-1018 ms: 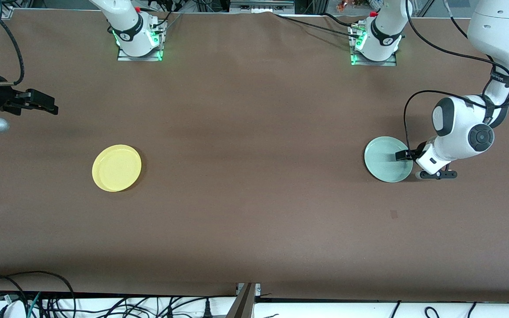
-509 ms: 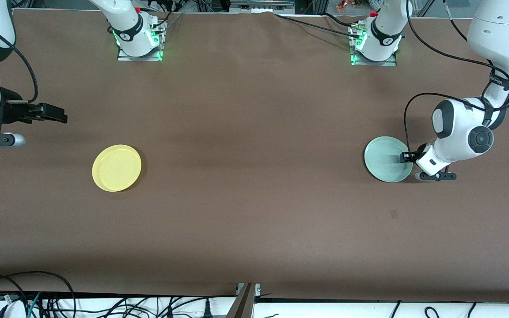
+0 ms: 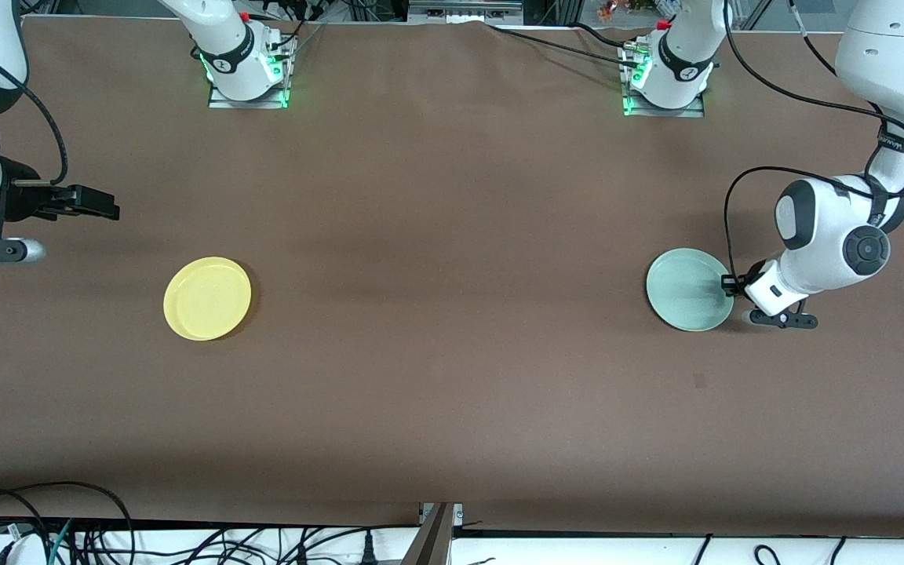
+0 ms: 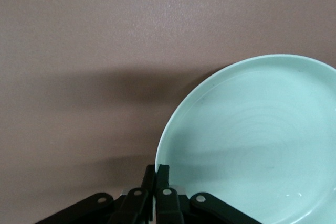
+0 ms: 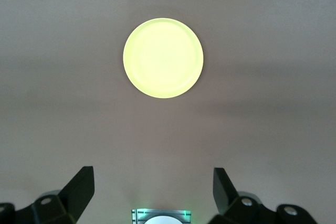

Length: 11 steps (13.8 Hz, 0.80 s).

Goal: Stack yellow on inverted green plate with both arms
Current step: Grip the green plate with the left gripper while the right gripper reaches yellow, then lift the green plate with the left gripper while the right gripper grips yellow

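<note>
The left tool (image 3: 728, 283) has just closed: a second ago its fingers stood apart at the edge of the green plate (image 3: 687, 289), and now they are pressed together on the rim of that plate, as the left wrist view shows clearly (image 4: 156, 174). The plate has also shifted a little on the table (image 3: 452, 314) since then. It still lies the right way up, toward the left arm's end, so I judge that the grip is ready and the turning over is the step that comes next. The right tool (image 3: 99, 205) has come a bit more over the table in the same second; it hangs above the right arm's end with its fingers wide apart and holds nothing. The yellow plate (image 3: 207, 298) is untouched, lying open side up, nearer to the front camera than the spot under the right tool and well apart from the green plate. By count there are two plates, one green and one yellow, and two arms with one tool each.
</note>
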Motion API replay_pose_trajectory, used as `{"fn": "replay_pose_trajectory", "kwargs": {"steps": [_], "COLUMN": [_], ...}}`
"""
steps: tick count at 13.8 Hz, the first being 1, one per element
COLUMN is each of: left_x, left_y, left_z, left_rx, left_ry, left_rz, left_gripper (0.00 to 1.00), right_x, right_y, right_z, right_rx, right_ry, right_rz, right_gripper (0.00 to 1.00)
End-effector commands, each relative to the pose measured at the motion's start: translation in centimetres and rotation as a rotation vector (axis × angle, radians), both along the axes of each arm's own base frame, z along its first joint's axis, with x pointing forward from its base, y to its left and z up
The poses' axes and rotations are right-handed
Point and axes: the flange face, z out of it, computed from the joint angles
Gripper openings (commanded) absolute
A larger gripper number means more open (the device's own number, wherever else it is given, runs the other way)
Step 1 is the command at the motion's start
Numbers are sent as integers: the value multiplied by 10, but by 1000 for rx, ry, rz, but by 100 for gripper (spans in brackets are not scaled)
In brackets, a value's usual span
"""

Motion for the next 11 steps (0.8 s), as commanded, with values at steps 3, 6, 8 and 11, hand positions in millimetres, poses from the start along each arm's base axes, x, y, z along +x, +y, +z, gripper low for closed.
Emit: {"fn": "replay_pose_trajectory", "kwargs": {"steps": [3,6,8,11], "left_x": [43,64,68,77], "left_y": [-19,-79,-116,-166], "left_z": [69,103,113,132], "left_rx": [4,27,46,60], "left_ry": [67,70,53,5], "left_rz": [-37,-31,1,-18], "left_gripper": [0,0,0,0], "right_x": [13,24,31,42], "right_y": [-9,-19,-26,-22], "right_z": [-25,-53,-83,-119], "right_rx": [-31,-47,-42,-44], "right_ry": [38,57,98,123], "right_rz": [-21,-29,-31,-14], "right_gripper": [100,100,100,100]}}
